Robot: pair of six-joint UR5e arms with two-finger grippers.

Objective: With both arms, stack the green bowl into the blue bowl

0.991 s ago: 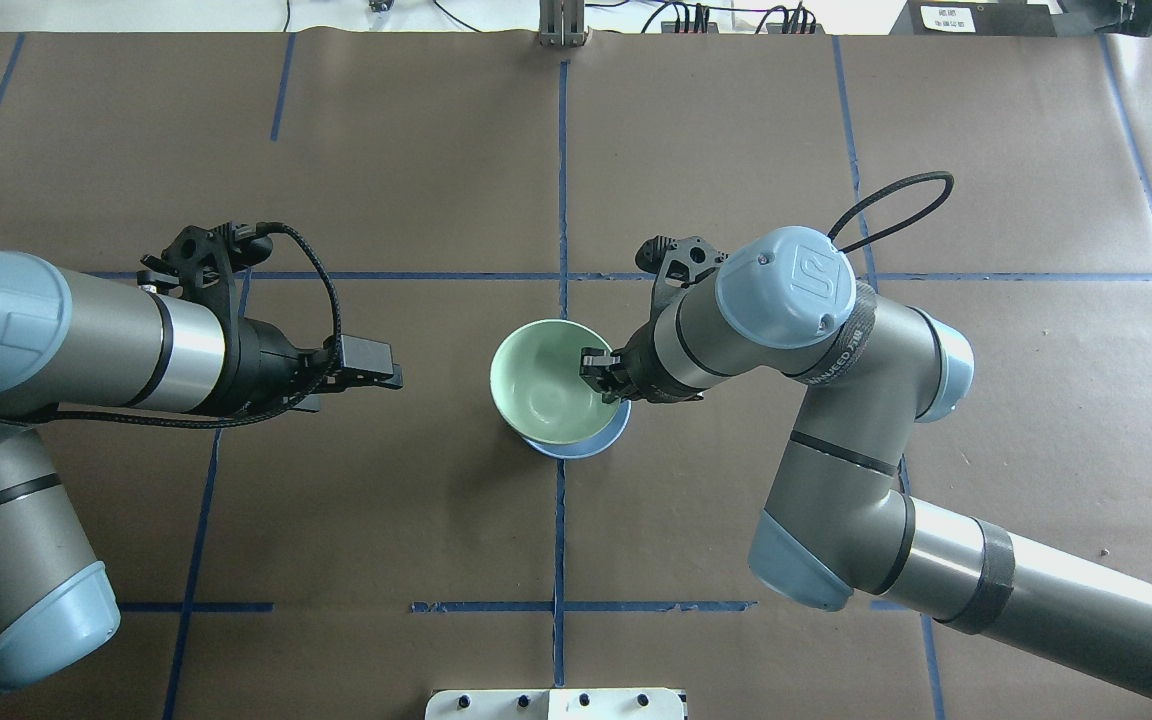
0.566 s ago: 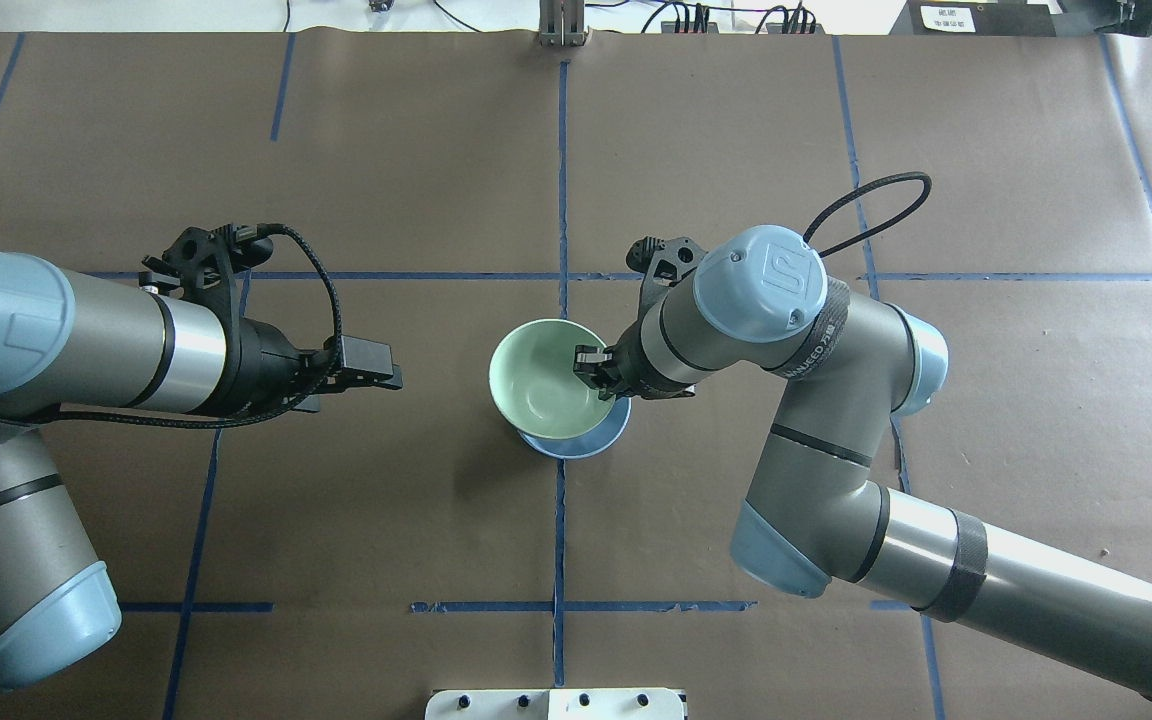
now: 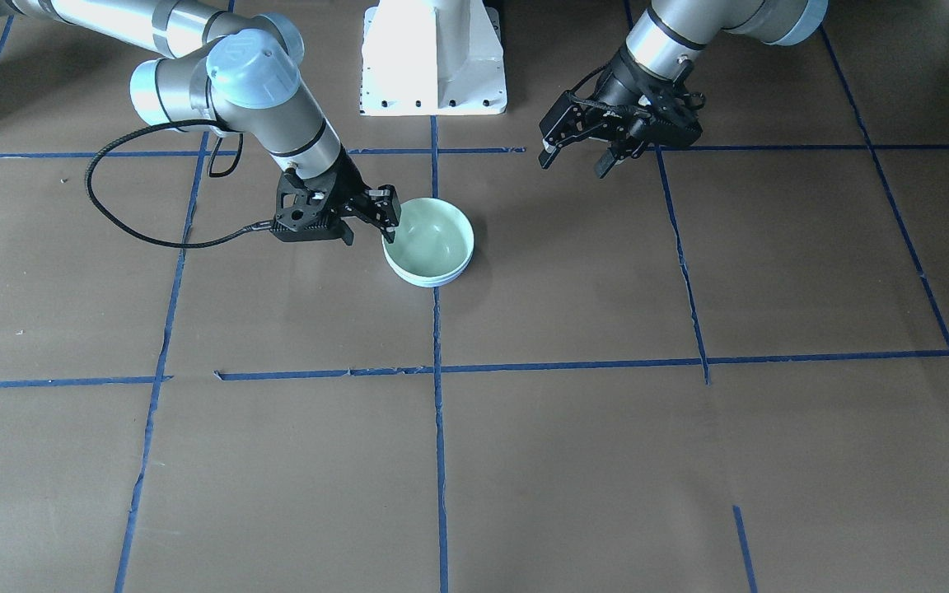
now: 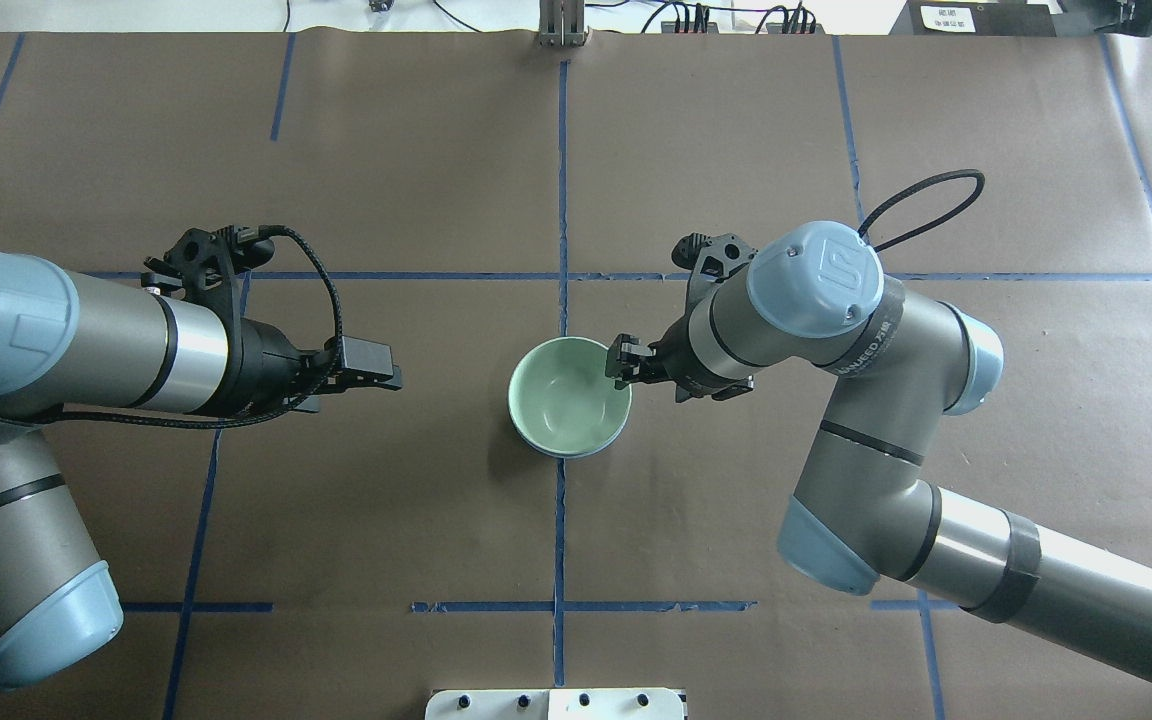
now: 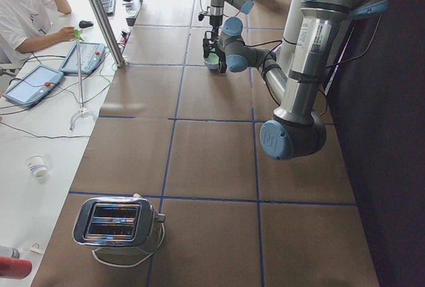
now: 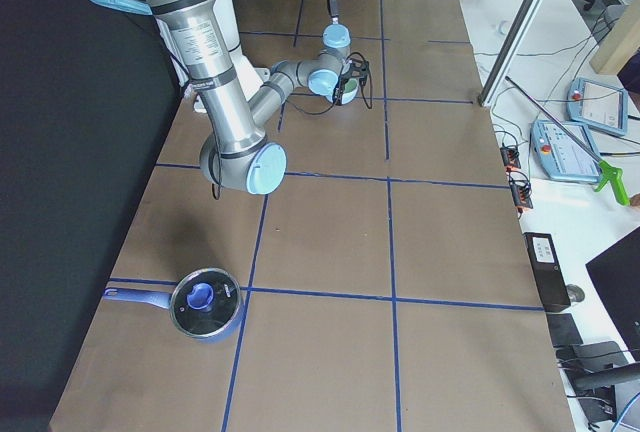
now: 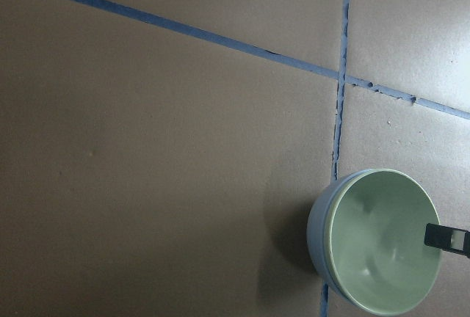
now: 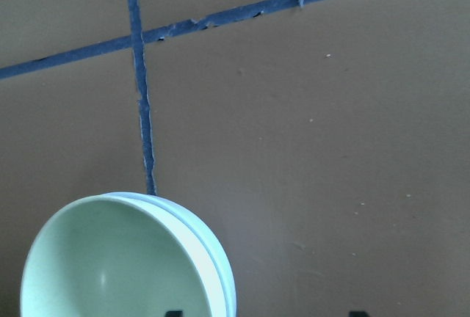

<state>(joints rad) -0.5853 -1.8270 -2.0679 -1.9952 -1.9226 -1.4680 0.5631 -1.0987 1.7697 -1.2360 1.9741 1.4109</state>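
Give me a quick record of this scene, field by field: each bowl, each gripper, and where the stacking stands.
green bowl: upright, nested inside the blue bowl
blue bowl: on the table near its middle; only its rim and outer wall show
right gripper: open, straddling the green bowl's rim, one finger inside
left gripper: open, empty, apart from both bowls
stacking: looks done; right gripper not yet clear of the rim
elsewhere: toaster and lidded pan at the table's ends

Upright green bowl [image 4: 568, 395] sits nested in blue bowl [image 7: 316, 230].
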